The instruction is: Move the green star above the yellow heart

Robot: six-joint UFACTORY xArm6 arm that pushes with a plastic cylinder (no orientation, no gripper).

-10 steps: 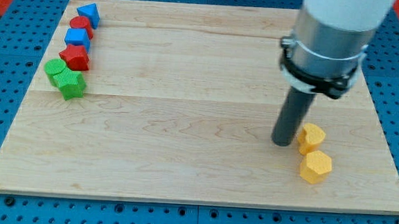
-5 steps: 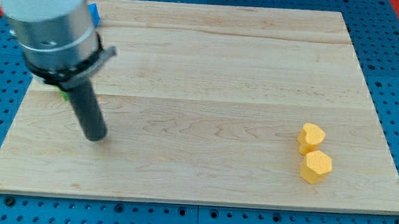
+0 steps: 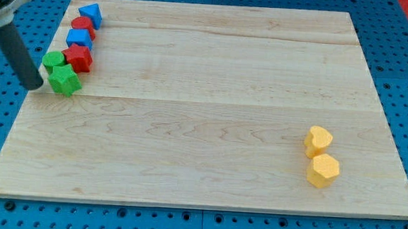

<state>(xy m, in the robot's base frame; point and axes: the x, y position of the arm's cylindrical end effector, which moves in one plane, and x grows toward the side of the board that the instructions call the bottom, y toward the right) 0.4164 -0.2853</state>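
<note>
A pale wooden counter (image 3: 212, 94) lies on blue pegboard (image 3: 404, 84). My tip (image 3: 35, 86), no claw, stands just left of the green star (image 3: 65, 82); its pointing is unclear. The yellow heart (image 3: 318, 141) sits far right.

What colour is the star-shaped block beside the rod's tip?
Green: the green star, clear in the camera view.

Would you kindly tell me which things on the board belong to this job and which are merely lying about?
In the job:
- green star
- yellow heart
- my tip, just to the view's left of the star

Lying about:
- green round block
- two red blocks
- two blue blocks
- yellow hexagon
</note>
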